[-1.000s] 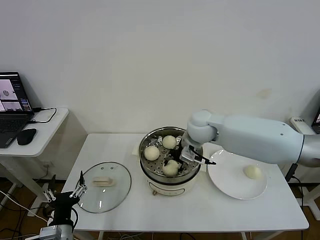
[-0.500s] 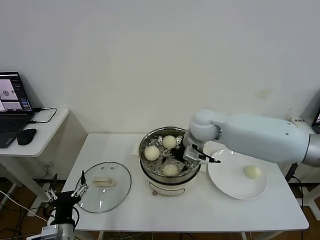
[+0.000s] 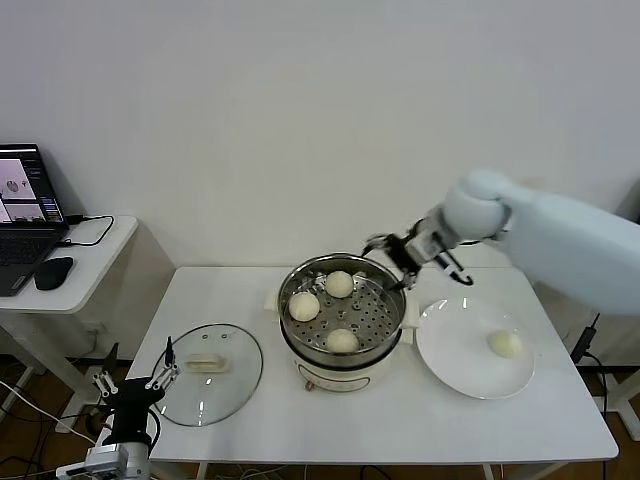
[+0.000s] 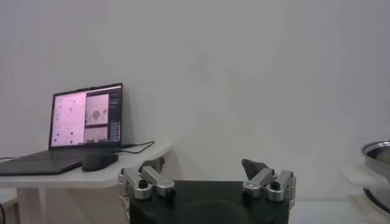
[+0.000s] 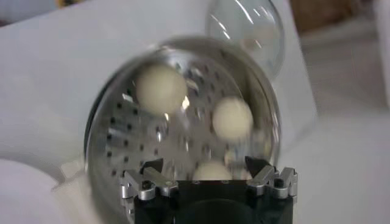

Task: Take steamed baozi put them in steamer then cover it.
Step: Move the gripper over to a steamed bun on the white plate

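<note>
I see a white table (image 3: 250, 290) against a plain white wall, with the shiny steel steamer (image 3: 341, 320) at its centre. Three smooth cream baozi (image 3: 341, 341) sit on its perforated tray; a fourth (image 3: 505, 343) lies on the flat white plate (image 3: 455, 370) to its right. The glass cover (image 3: 208, 372) lies left of the steamer. My right gripper (image 3: 385, 248) hovers spread and empty above the steamer's far rim; the left gripper (image 3: 130, 385), spread, is parked off the table's front-left corner.
</note>
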{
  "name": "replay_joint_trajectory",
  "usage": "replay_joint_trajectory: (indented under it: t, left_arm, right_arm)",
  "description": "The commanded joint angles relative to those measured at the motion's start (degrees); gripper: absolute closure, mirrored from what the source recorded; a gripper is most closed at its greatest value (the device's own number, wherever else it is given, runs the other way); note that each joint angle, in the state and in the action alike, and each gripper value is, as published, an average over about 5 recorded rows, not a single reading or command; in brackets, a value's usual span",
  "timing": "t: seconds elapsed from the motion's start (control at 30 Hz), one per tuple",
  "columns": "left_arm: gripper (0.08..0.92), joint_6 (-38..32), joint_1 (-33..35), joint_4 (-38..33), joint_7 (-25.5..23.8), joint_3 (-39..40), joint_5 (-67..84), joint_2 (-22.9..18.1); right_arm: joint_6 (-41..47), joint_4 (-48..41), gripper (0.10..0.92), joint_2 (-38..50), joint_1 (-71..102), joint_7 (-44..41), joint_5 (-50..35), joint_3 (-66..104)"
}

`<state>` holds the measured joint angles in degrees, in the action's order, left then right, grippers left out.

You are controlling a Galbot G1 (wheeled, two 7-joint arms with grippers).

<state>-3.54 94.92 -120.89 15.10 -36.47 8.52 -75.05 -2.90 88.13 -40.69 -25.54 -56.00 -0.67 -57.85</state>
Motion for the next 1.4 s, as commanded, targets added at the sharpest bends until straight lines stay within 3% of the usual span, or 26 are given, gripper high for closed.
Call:
replay_joint_trajectory:
  t: [0.03, 0.27, 0.53, 1.4]
  left_arm:
    - [0.177, -0.1, -0.5, 0.6, -0.1, 0.7, 0.2, 0.8]
    - [0.177, -0.1, -1.2, 1.4, -0.1, 1.5, 0.3, 1.5]
    - [0.177, 0.1, -1.1, 1.6, -0.2, 1.7, 0.2, 2.1]
    - [0.177, 0.2, -0.2, 1.8, -0.2, 1.5, -1.1, 0.8]
  right_arm:
    - [22.7, 1.3, 0.203, 19.6, 12.7, 2.0, -3.5, 14.8]
    - [18.2, -4.0, 0.203, 24.0, 33.7, 0.2, 4.0, 30.4]
    - [12.9, -11.6, 0.202, 19.8, 47.4, -2.6, 9.5, 40.8]
    - [9.3, -26.6, 0.203, 4.4, 45.8, 1.5, 18.4, 39.4]
